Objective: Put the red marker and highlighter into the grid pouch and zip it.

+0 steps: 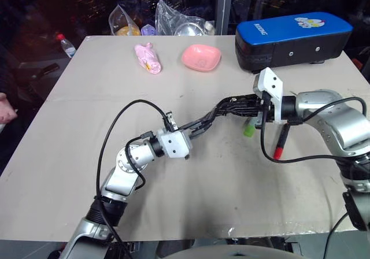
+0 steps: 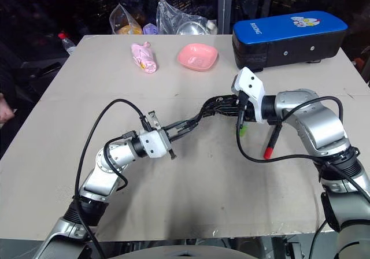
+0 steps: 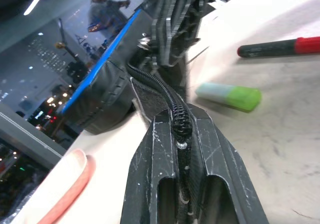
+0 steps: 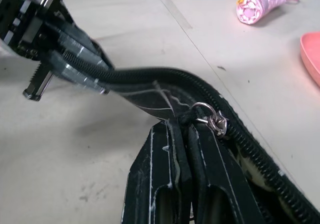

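Grid pouch point(image 1: 222, 110) is seen near the centre of the head view, stretched as a dark strip above the table point(image 1: 87, 155) between the two grippers. Its left end is clamped in the left gripper point(image 1: 193, 133), whose fingers point(image 3: 165, 149) are pressed tight on the zipper edge in the left wrist view. Its right end is met by the right gripper point(image 1: 256, 106), whose fingers point(image 4: 165, 149) are closed narrowly on a dark cord at the zipper's metal ring point(image 4: 212, 119); beside that ring the zipper teeth are parted and a pale lining is visible. The highlighter point(image 1: 249, 127) is lying on the table just below the pouch's right end, right of centre. The red marker point(image 1: 281, 141) is lying a little further to the right, beside a black cable. Along the upper edge of the frame a pink bundle point(image 1: 147, 58), a pink dish point(image 1: 200, 57) and a blue-and-black case point(image 1: 292, 39) are placed.
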Robot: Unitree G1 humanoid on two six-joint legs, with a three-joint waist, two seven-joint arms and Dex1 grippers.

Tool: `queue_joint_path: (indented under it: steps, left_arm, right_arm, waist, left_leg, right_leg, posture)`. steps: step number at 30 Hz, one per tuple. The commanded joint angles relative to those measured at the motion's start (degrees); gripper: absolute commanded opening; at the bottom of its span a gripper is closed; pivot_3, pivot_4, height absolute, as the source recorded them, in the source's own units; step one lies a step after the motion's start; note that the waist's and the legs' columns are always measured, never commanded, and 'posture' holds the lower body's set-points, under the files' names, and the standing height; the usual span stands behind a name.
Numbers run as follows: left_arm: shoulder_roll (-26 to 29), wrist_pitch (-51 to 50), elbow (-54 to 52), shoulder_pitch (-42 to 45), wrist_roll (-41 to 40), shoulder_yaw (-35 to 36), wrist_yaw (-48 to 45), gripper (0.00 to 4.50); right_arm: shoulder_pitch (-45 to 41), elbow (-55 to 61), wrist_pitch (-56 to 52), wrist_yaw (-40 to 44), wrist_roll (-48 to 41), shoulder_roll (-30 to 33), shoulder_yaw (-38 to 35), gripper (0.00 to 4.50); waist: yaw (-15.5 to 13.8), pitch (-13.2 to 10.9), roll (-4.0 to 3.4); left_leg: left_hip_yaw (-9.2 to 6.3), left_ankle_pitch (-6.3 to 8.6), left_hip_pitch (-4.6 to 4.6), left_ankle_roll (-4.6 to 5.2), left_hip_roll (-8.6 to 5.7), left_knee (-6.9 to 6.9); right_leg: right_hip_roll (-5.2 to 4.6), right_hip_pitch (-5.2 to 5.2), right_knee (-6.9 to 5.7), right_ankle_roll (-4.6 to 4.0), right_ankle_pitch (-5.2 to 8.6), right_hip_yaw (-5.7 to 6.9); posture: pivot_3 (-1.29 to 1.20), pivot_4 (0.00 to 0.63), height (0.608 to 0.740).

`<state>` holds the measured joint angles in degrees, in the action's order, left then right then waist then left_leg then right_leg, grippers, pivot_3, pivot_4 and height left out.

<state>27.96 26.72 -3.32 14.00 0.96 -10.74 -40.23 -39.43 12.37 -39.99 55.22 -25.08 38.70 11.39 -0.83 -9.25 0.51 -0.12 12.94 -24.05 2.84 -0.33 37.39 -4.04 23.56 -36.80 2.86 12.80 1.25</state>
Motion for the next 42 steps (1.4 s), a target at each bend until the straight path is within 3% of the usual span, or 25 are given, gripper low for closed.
queue_joint_path:
  steps: [1, 11, 25, 34, 42]
  left_arm:
    - [0.54, -0.08, -2.79, -0.26, -1.72, -0.04, -0.99, 0.07]
    - [0.18, -0.23, -2.29, 0.45, -1.59, -0.26, -1.37, 0.07]
    - [0.97, -3.19, -5.93, -0.28, -6.27, -0.75, -5.34, 0.07]
    - [0.96, -3.40, -5.43, 0.15, -6.94, -0.57, -7.22, 0.07]
    - [1.27, -3.02, -5.17, -0.55, -6.63, -0.18, -7.34, 0.07]
  right_arm:
    - [-2.44, 0.92, 1.62, 2.46, 0.54, -0.07, 0.39, 0.00]
    - [-3.42, 4.34, 3.35, 7.65, 2.97, -0.04, 5.40, 0.00]
    - [-5.15, -0.21, 5.75, 3.80, 8.81, -2.93, 5.63, 0.00]
    - [-3.11, 2.48, 13.07, 10.14, 12.43, -0.77, 10.05, 0.00]
    - [-5.22, -8.26, 17.34, 3.70, 17.88, -1.45, 5.82, 0.00]
  waist:
    - [0.03, 0.00, 0.00]
    - [0.07, -0.01, -0.01]
    - [0.08, -0.01, -0.02]
    - [0.03, -0.01, -0.02]
    - [0.01, -0.01, -0.02]
  left_leg:
    - [0.01, 0.00, 0.00, 0.00, 0.00, 0.00]
    - [0.00, 0.00, 0.00, 0.00, 0.00, 0.00]
    - [-0.01, 0.00, 0.00, -0.01, 0.00, 0.00]
    - [-0.02, 0.00, 0.00, -0.01, -0.02, 0.02]
    - [0.00, -0.01, 0.04, -0.02, -0.01, 0.03]
  right_leg:
    - [-0.01, 0.00, 0.00, 0.00, 0.00, -0.01]
    - [-0.01, 0.01, 0.00, -0.01, 0.00, 0.00]
    - [-0.05, 0.01, 0.00, -0.01, 0.00, -0.02]
    - [0.00, 0.00, 0.00, 0.00, 0.00, 0.04]
    - [0.03, 0.00, -0.02, -0.01, 0.00, 0.02]
  posture:
    - [0.00, 0.150, 0.734]
    - [0.00, 0.150, 0.734]
    - [0.00, 0.150, 0.734]
    - [0.00, 0.150, 0.734]
    - [0.00, 0.150, 0.734]
